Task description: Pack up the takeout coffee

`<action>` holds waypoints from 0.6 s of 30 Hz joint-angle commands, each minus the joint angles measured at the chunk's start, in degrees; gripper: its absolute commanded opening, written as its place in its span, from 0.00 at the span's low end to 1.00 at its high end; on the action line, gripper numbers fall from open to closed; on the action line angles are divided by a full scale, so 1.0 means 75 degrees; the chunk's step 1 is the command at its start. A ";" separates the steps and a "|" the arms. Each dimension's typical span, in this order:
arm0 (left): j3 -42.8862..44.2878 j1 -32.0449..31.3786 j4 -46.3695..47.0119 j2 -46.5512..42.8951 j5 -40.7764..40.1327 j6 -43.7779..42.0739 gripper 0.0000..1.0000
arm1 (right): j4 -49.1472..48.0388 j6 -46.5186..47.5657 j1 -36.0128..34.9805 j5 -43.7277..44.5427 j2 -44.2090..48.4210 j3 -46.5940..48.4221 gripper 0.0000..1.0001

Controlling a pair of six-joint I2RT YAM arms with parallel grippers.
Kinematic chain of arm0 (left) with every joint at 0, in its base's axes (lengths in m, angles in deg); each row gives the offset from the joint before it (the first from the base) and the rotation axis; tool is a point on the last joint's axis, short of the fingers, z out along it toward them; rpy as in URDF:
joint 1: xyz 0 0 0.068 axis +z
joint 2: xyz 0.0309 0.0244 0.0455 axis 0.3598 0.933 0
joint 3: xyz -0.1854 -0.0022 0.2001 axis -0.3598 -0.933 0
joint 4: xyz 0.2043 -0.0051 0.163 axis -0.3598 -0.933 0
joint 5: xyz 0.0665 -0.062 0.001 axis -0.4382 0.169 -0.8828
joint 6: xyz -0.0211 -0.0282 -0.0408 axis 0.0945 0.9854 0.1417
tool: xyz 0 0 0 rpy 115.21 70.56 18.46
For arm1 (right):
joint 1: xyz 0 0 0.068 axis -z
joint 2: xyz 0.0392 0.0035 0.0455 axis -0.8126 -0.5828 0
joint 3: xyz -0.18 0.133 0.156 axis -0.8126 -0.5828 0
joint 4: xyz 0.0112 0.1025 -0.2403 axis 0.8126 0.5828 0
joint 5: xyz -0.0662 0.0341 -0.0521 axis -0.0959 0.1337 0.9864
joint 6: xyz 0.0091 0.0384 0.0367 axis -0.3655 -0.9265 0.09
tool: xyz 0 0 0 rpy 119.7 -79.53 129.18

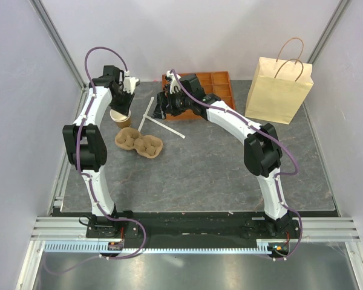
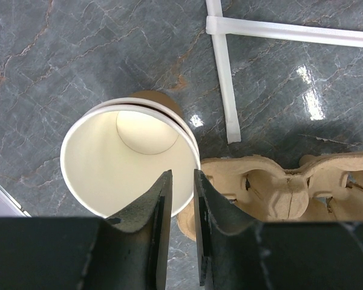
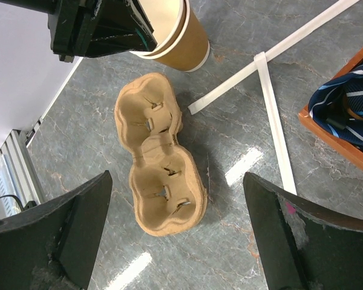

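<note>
Browns on a grey marbled table (image 1: 230, 175)
Brown cup (image 2: 103, 163), cream inside; tan carrier (image 3: 157, 139); orange tray (image 1: 221, 84); beige bag (image 1: 278, 90); black left gripper (image 2: 181, 178).

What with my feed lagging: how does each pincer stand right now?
Left pincer: closed on rim of nested paper cups.
Right pincer: open, holding nothing.

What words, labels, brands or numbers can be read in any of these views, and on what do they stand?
No text can be read in any view.
paper bag: plain on the face that shows.
paper cups: no print visible.
cup carrier: bare pulp, no marking.
small coloured marks at the arm bases: too small to tell whether they bear text.
</note>
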 commanded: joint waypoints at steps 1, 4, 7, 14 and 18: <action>0.0397 0.0009 -0.0087 -0.0270 0.0107 -0.0125 0.28 | -0.0271 -0.0067 0.0020 -0.0172 -0.0002 0.0297 0.98; 0.0468 0.0009 -0.0087 -0.0270 0.0095 -0.0101 0.28 | -0.0283 -0.0079 0.0043 -0.0184 -0.0002 0.0297 0.98; 0.0468 0.0009 -0.0098 -0.0235 0.0107 -0.0113 0.29 | -0.0294 -0.0091 0.0031 -0.0184 -0.0002 0.0297 0.98; 0.0280 0.0009 -0.0110 -0.0059 0.0083 -0.0148 0.27 | -0.0271 -0.0044 0.0020 -0.0160 0.0034 0.0285 0.98; 0.0257 0.0009 -0.0110 0.0023 0.0071 -0.0148 0.27 | -0.0283 -0.0056 0.0031 -0.0137 -0.0001 0.0285 0.98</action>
